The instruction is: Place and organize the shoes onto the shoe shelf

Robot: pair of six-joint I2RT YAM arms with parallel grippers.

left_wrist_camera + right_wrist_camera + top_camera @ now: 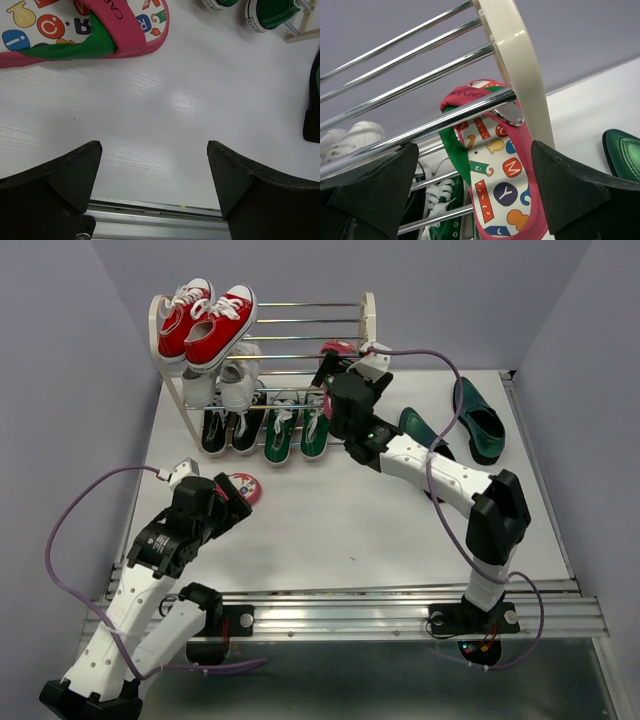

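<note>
White table (350,530) | right end effector (472,160) wide open | flip-flop (500,195) just ahead, on shoe shelf (520,65)

From above, my right arm (440,475) hides most of the flip-flop (338,346) on the shoe shelf (368,315). My left arm (160,540) covers part of the other flip-flop (245,487) near the tabletop's (330,540) left edge.

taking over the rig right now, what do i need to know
Left gripper: open, empty, over the table beside the table flip-flop.
Right gripper: open at the shoe shelf, either side of the shelf flip-flop, which lies tilted on the rods.
Done: green sneakers on the bottom tier.
Left: table flip-flop, plus the outer loafer and inner loafer, both on the table.
</note>
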